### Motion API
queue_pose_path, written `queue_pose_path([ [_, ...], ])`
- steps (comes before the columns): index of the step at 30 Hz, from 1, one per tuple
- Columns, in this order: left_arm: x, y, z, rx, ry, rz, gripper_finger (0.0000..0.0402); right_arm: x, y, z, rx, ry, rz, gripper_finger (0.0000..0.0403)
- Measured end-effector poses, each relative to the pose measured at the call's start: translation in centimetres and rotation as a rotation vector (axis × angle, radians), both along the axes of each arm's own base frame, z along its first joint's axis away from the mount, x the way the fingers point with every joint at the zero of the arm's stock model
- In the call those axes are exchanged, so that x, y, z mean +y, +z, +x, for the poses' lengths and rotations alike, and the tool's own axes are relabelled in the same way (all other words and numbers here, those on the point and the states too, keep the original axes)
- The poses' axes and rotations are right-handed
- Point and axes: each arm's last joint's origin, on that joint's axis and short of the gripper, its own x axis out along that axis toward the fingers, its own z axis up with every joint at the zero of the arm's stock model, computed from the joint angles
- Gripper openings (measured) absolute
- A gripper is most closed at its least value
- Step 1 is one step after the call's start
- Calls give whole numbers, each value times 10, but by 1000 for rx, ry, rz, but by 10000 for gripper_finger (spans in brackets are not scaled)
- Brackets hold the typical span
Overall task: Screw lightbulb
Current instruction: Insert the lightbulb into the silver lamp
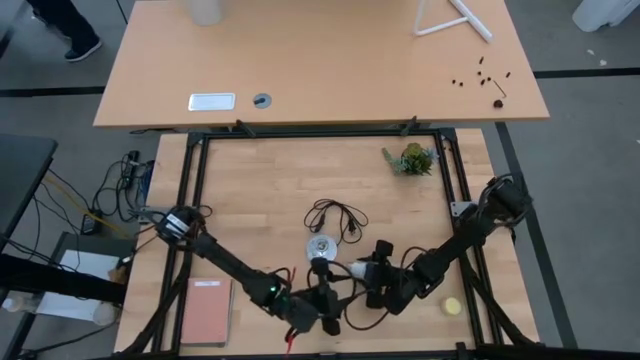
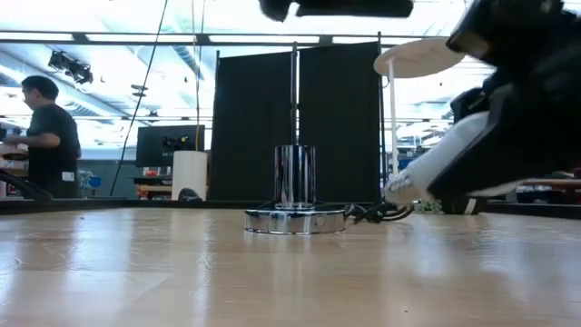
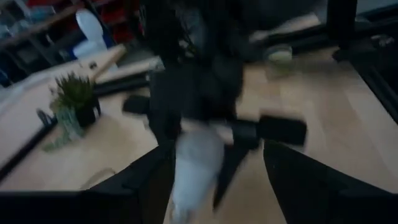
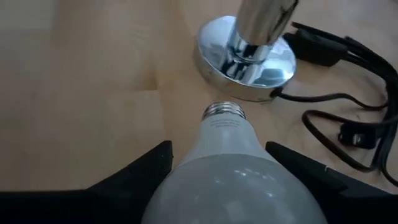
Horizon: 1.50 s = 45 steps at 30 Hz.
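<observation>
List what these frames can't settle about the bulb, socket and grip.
- Socket opening: never visible. The right wrist view cuts the chrome base post off at the picture's edge; in the high view it is too small.
- Right gripper pad contact: the lightbulb fills the gap and hides it.
- Left gripper: the left wrist view is blurred, so whether its fingers touch the bulb is unclear.
- Low view: the right arm's dark body hides the bulb's wide end.

R gripper (image 1: 358,268) low over table centre, fingers clamped on lightbulb (image 4: 230,168). L gripper (image 1: 322,268) adjacent, jaws wide, holding nothing.
</observation>
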Motion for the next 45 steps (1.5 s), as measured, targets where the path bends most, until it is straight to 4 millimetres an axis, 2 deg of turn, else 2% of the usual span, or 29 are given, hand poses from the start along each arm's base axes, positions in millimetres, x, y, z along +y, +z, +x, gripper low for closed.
queue_pose_path([
  [8, -11, -27, -25, 42, 18, -124, 220, -8, 30, -10, 72, 90, 91, 265],
  [15, -10, -51, -44, -4, 76, -198, 199, -22, 42, -7, 114, 132, 145, 261],
  [22, 4, -80, -63, -48, 132, -327, 193, -34, 39, -1, 184, 152, 164, 264],
  [29, 32, -110, -93, -146, 174, -494, 193, -42, 44, 6, 239, 195, 221, 264],
  [33, 46, -115, -102, -214, 174, -541, 193, -46, 55, 13, 275, 208, 191, 267],
  [37, 50, -114, -104, -224, 153, -493, 193, -49, 71, 21, 306, 238, 175, 263],
  [45, 60, -114, -99, -229, 213, -427, 193, -61, 118, 39, 325, 284, 116, 266],
])
